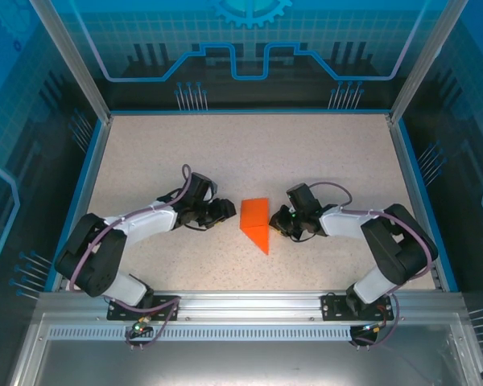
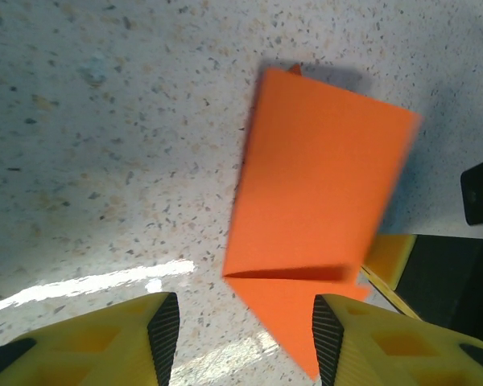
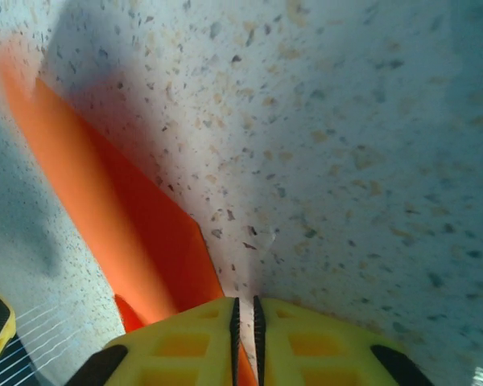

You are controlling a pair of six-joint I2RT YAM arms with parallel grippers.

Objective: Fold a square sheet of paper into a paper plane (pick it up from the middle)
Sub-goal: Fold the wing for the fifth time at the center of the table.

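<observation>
The square sheet of paper is down on the table, creased into a wedge and lying squarely between the two sets of jaws. Its long axis runs across the line that joins them, with the blunt end away from the arms' bases and the point toward them. So each arm faces a long side, not an end.

Left arm first: its jaws stand apart, released, gripping nothing. From its wrist camera the paper lies ahead and a touch to the right. The point reaches back into the gap, close beside the right-hand finger.

Now the right arm: jaws pinched almost together, just a hairline slit. The paper runs off ahead and to their left, and a sliver of orange shows in the slit. I'd say they're nipping the long edge, though that close-up is too blurred to swear to it.

The right jaws are the nearer, right at the edge. The left jaws sit just beside the opposite edge. The next fold, I reckon, turns on that: one long side apparently held, the other free.
</observation>
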